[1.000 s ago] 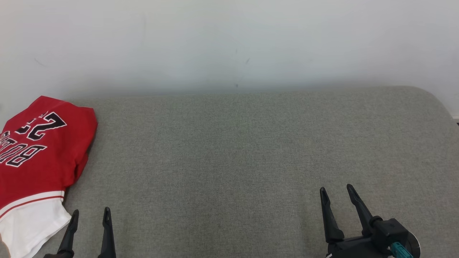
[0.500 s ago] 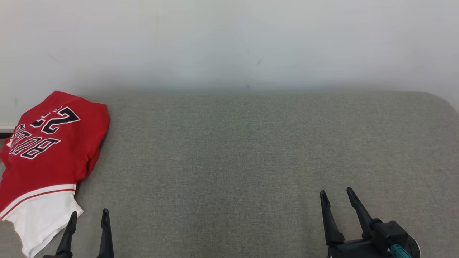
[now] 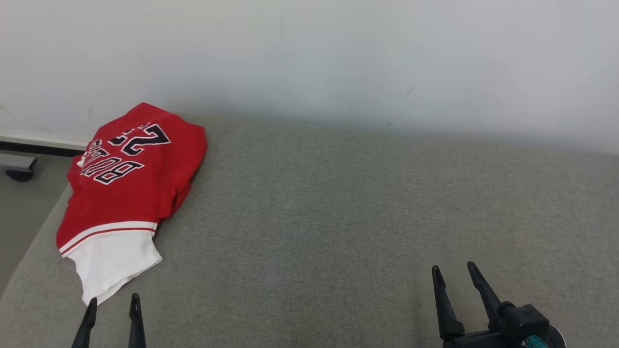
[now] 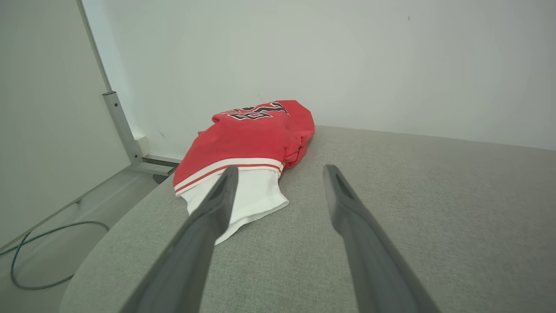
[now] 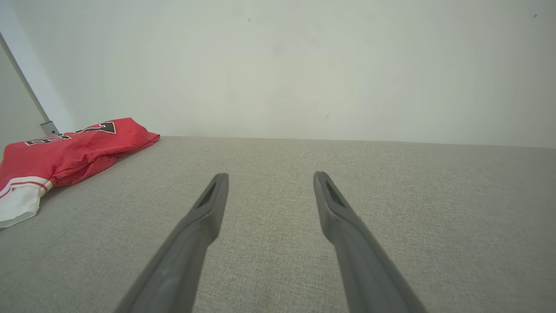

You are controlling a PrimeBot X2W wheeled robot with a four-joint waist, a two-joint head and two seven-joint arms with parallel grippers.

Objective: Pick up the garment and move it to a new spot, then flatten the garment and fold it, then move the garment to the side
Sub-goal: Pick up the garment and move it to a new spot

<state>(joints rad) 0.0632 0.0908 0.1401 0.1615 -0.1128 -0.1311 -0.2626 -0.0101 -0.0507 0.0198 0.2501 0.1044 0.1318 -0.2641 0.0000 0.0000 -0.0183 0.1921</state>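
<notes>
Red jersey (image 3: pixel 128 188) with a white hem and black lettering, lying bunched and doubled over at the far left end of the grey cushion (image 3: pixel 338 217), close under the wall (image 3: pixel 309 58). The left claw (image 3: pixel 113 298) is spread wide and empty, with its fingers pointing at the white hem. One fingertip sits just beside the hem's near corner, though contact cannot be confirmed. This looks like a line-up for a pinch on the loose hem, which is the easiest edge to take. The right claw (image 3: pixel 453 266) is also spread and empty, well apart from the jersey over bare cushion. It is probably kept clear so that the middle stays free for laying the cloth out. Nothing lies between the left claw and the hem. The constraints are the wall tight behind the jersey and the cushion's rounded left edge, which drops to the floor (image 3: pixel 24 203) just beside it. Down there are a metal post (image 4: pixel 121 130) and a loose cable (image 4: pixel 39 256). Cloth dragged leftward would likely slide off the cushion.
</notes>
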